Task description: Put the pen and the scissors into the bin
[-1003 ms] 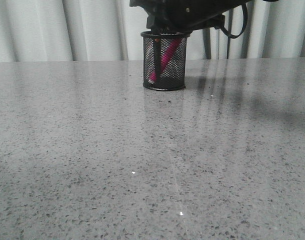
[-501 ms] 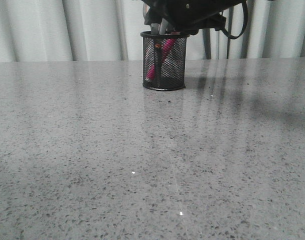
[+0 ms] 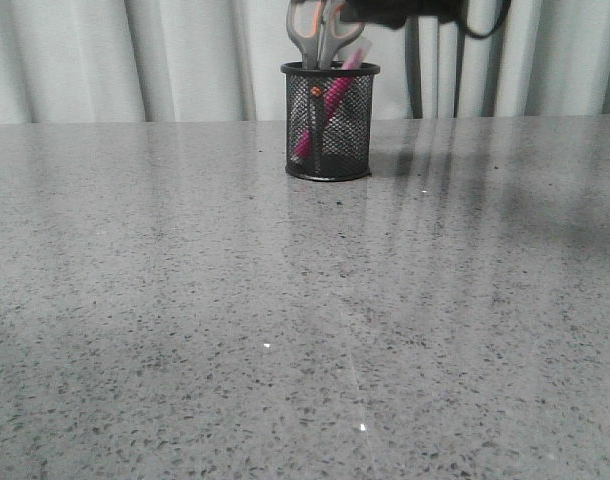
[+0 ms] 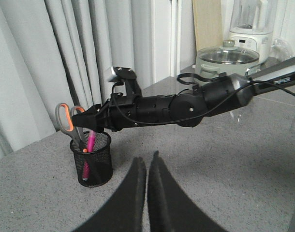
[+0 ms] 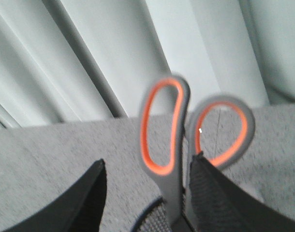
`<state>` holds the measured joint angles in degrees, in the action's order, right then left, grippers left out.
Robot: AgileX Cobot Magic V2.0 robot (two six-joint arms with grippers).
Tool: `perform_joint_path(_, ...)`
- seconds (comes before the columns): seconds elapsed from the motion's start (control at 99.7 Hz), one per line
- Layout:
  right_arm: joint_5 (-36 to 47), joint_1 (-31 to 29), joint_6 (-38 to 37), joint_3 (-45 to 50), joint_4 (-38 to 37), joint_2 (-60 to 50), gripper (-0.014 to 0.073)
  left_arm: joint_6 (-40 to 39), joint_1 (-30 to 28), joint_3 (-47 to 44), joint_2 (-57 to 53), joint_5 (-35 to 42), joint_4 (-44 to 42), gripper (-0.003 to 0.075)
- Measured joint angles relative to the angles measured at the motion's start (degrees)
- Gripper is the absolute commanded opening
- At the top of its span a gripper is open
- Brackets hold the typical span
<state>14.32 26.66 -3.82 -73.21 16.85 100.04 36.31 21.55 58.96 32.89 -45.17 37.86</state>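
In the front view, the black wire-mesh bin (image 3: 329, 120) stands at twelve o'clock on the speckled grey table (image 3: 285, 330), holding the magenta pen (image 3: 321, 118) and grey, orange-lined scissors (image 3: 320, 32). From the left wrist, the left gripper (image 4: 146, 166) is pressed together, empty. From the right wrist, the right gripper (image 5: 146, 186) is spread astride the handles, apparently released; retreating clear seems next.

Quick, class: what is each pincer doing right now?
Left pincer: shut, holding nothing.
Right pincer: open, holding nothing; the scissors stand between its fingers, in the bin.
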Motion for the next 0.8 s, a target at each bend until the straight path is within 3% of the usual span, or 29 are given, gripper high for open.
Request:
perform_joint_path(0.17, 0.11, 0.0, 0.0, 0.0, -0.91, -4.56, 0.0316, 0.0, 0.0, -0.86, -0.2, 2.38, -0.23, -0.0019)
perform_joint_path(0.241, -1.0, 0.0, -0.09, 0.0, -2.79, -7.32, 0.0204, 0.0, 0.0, -2.87, -1.09, 4.16, -0.91, -0.002)
perform_joint_path(0.351, -6.58, 0.0, -0.09, 0.0, -7.72, -13.09, -0.0076, 0.0, 0.0, -8.78, -4.21, 8.63, -1.98, -0.002)
perform_joint_path(0.541, -18.96, 0.0, -0.09, 5.35, -16.11, -28.93, -0.0069, -0.39, 0.0, -21.26, -13.03, 19.1, -2.18, -0.0019)
perform_joint_path(0.802, -26.9, 0.0, -0.09, 28.7, -25.63, -59.07, -0.0069, -0.5, 0.0, -32.39, -20.08, 27.77, -2.08, -0.0019)
